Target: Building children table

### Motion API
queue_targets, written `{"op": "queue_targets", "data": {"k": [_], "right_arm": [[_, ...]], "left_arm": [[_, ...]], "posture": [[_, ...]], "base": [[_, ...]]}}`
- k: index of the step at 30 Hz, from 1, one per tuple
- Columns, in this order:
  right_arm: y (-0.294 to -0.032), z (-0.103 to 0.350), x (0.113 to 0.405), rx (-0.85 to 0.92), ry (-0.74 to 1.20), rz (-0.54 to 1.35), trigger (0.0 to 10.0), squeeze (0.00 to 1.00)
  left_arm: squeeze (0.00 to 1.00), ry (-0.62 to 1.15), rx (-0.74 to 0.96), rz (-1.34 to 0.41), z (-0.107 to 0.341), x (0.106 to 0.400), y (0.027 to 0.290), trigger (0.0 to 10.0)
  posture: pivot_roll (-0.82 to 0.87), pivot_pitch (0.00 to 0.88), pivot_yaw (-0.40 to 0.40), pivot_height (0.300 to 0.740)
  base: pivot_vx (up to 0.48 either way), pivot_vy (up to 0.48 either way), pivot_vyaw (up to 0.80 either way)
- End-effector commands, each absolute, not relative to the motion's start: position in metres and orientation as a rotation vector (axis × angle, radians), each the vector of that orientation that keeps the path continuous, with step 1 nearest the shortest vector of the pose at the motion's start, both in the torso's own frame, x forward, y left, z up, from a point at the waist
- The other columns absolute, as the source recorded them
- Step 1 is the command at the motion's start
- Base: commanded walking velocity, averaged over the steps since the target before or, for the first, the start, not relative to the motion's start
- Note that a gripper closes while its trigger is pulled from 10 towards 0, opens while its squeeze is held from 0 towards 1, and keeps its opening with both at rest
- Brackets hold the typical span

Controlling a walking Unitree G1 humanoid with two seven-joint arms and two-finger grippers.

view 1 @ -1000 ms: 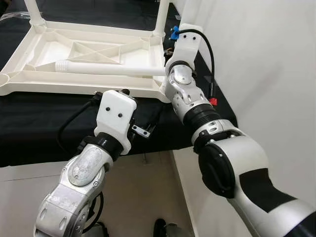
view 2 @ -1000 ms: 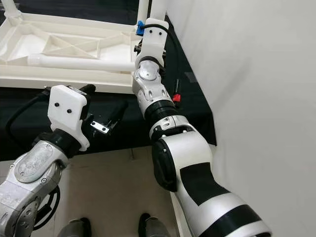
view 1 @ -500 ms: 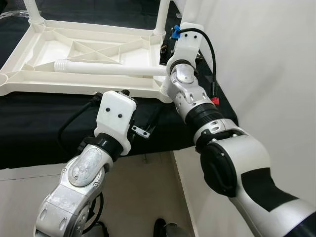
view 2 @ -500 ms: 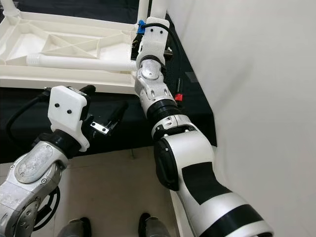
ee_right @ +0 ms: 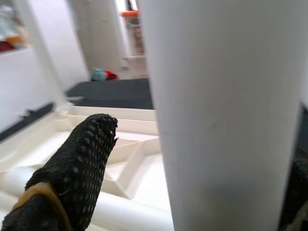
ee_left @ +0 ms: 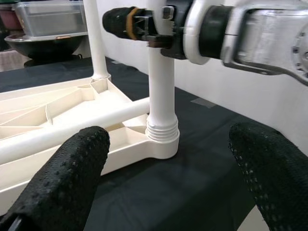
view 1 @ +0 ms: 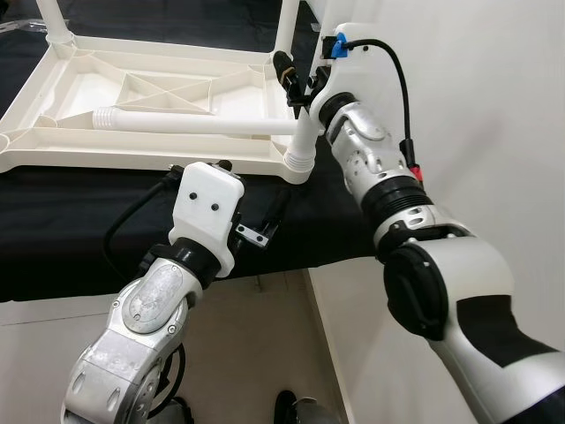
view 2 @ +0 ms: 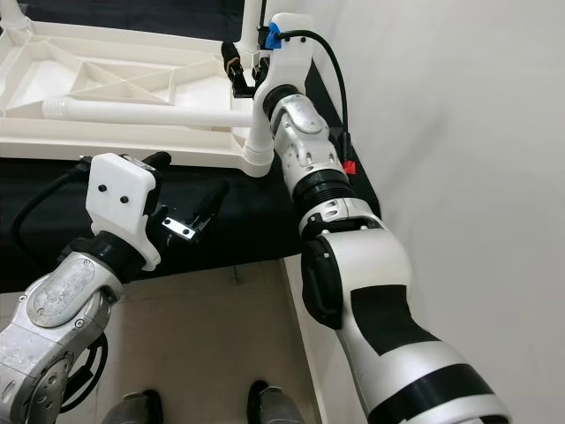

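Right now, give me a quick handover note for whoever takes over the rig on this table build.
Right end effector: fingers either side of the upright leg in the near right corner socket of the upturned tabletop; whether it squeezes the leg can't be told.
Left end effector: open, holding nothing, hovering over the black cloth in front of that corner.
A loose leg lies across the tabletop's underside.
Done: legs stand in both far corners and the near right corner.
Left: check how firmly the near right leg is seated, then fit the loose leg, likely in the near left socket.
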State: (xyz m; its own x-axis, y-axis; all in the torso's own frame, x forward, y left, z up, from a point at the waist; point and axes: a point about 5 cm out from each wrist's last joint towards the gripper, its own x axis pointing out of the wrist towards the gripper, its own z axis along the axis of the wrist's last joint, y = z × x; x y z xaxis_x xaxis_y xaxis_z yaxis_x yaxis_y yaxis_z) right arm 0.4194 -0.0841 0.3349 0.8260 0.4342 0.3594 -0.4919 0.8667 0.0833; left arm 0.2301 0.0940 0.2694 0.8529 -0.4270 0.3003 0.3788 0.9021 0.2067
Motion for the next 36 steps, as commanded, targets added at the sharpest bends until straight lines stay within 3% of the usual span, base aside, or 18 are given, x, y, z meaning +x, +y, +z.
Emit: {"op": "queue_targets", "data": {"k": [1, 5, 10, 22, 23, 25, 26, 36], "right_arm": [[-0.077, 0.329, 0.417, 0.193, -0.323, 0.622, 10.0, 0.00], [-0.068, 0.322, 0.410, 0.179, -0.300, 0.851, 10.0, 0.00], [-0.063, 0.319, 0.407, 0.149, -0.299, 0.917, 10.0, 0.00], [-0.047, 0.308, 0.388, 0.122, -0.246, 1.339, 10.0, 0.00], [-0.047, 0.306, 0.388, 0.104, -0.231, 1.340, 3.8, 0.00], [-0.047, 0.305, 0.389, 0.094, -0.220, 1.334, 3.8, 0.00], [-0.046, 0.303, 0.391, 0.077, -0.199, 1.287, 0.0, 0.00], [-0.056, 0.304, 0.406, 0.034, -0.197, 0.968, 0.0, 0.00]], "left_arm": [[0.00, -0.347, 0.147, -0.444, 0.268, 0.229, 0.091, 10.0], [0.00, -0.346, 0.147, -0.444, 0.268, 0.229, 0.091, 10.0], [0.00, -0.348, 0.146, -0.446, 0.268, 0.229, 0.091, 10.0], [0.00, -0.348, 0.130, -0.468, 0.267, 0.226, 0.086, 10.0], [0.00, -0.347, 0.129, -0.468, 0.267, 0.226, 0.086, 10.0], [0.00, -0.346, 0.128, -0.467, 0.267, 0.226, 0.086, 10.0], [0.00, -0.344, 0.130, -0.461, 0.266, 0.226, 0.086, 10.0], [0.00, -0.343, 0.134, -0.449, 0.266, 0.227, 0.088, 10.0]], "posture": [[0.09, 0.189, -0.163, 0.740], [0.09, 0.189, -0.163, 0.740], [0.09, 0.189, -0.163, 0.740], [0.09, 0.193, -0.173, 0.740], [0.09, 0.193, -0.173, 0.740], [0.09, 0.193, -0.173, 0.740], [0.08, 0.194, -0.173, 0.740], [0.09, 0.197, -0.171, 0.740]], "base": [[0.000, 0.000, 0.00], [0.000, 0.000, 0.00], [0.000, 0.000, 0.00], [0.000, 0.000, 0.00], [0.000, 0.000, 0.00], [0.000, 0.000, 0.00], [0.000, 0.000, 0.00], [0.000, 0.000, 0.00]]}}
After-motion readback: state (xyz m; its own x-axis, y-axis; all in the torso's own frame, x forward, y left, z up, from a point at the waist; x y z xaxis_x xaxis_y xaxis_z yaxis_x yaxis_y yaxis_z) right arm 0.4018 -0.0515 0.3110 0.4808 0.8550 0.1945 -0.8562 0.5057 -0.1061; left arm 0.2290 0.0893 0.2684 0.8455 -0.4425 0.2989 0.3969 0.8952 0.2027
